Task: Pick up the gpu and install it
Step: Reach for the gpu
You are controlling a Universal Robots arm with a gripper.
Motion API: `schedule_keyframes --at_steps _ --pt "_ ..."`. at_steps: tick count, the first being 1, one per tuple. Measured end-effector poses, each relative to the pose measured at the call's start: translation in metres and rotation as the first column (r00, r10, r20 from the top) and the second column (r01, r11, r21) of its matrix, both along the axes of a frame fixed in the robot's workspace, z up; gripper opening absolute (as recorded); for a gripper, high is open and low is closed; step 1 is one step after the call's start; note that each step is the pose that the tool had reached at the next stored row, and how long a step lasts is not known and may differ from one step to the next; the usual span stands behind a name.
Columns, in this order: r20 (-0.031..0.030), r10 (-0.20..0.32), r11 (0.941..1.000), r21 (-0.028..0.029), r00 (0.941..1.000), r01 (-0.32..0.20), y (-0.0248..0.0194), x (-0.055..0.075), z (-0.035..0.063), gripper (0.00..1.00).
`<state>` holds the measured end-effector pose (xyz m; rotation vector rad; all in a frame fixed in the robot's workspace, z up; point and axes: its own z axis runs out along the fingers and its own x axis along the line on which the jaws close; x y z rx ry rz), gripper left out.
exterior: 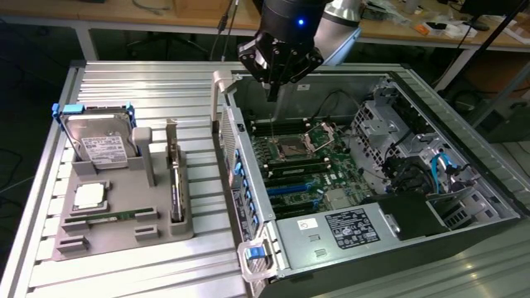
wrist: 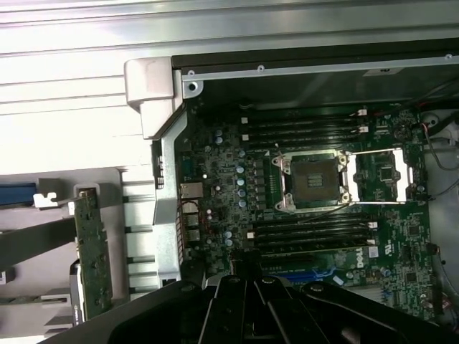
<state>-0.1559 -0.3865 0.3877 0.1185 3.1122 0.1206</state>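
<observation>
Case wall (exterior: 225, 133) apparently near upright gpu (exterior: 175, 177)

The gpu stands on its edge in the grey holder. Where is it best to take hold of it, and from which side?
Probably its free upper long edge, from straight above, one finger on each flat face. The gpu stands upright in a slot of the grey holder, so its lower edge is hidden and only the top is open.
</observation>
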Motion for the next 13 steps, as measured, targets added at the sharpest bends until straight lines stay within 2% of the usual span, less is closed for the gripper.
schedule_keyframes --at_steps 13 --pt "0.0001 0.000 1.0000 0.0000 1.0000 0.000 0.0003 -0.0046 -0.0003 0.11"
